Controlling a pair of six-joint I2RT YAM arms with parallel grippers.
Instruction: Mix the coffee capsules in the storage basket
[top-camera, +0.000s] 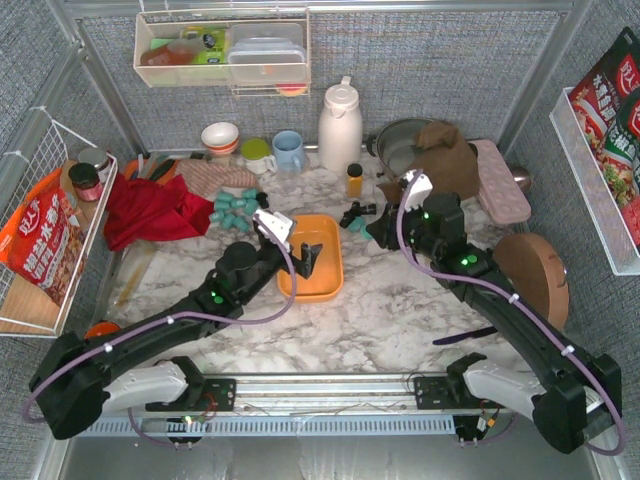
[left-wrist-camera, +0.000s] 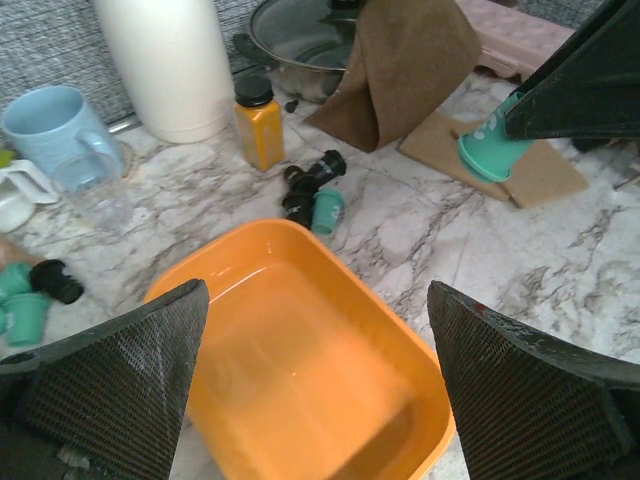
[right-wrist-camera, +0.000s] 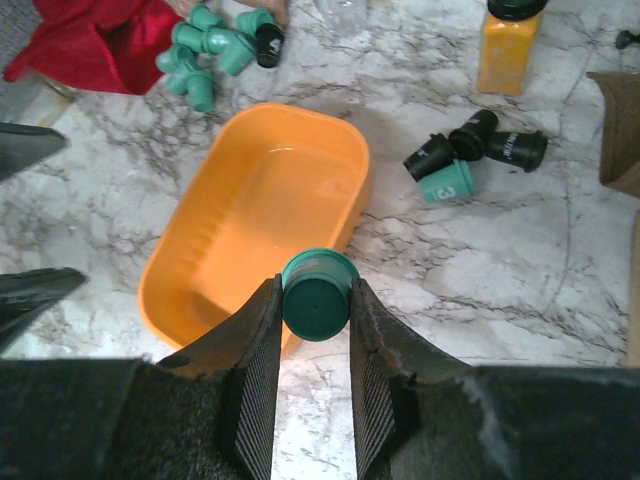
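Note:
The orange storage basket (top-camera: 325, 285) lies mid-table and is empty in both wrist views (left-wrist-camera: 300, 360) (right-wrist-camera: 260, 200). My right gripper (right-wrist-camera: 316, 300) is shut on a teal capsule (right-wrist-camera: 316, 292) and holds it in the air to the right of the basket; it also shows in the left wrist view (left-wrist-camera: 490, 150). My left gripper (left-wrist-camera: 320, 390) is open and empty, with its jaws spread wide over the basket (top-camera: 305, 255). A pile of teal capsules (top-camera: 235, 210) (right-wrist-camera: 210, 45) lies left of the basket. A few black capsules and one teal capsule (right-wrist-camera: 470, 155) (left-wrist-camera: 315, 190) lie to its right.
An amber bottle (top-camera: 354, 180), a white jug (top-camera: 340, 125), a blue cup (top-camera: 289, 150), a pot with a brown cloth (top-camera: 440, 150) and bowls stand at the back. A red cloth (top-camera: 150, 210) lies left. A round wooden board (top-camera: 535, 265) lies right.

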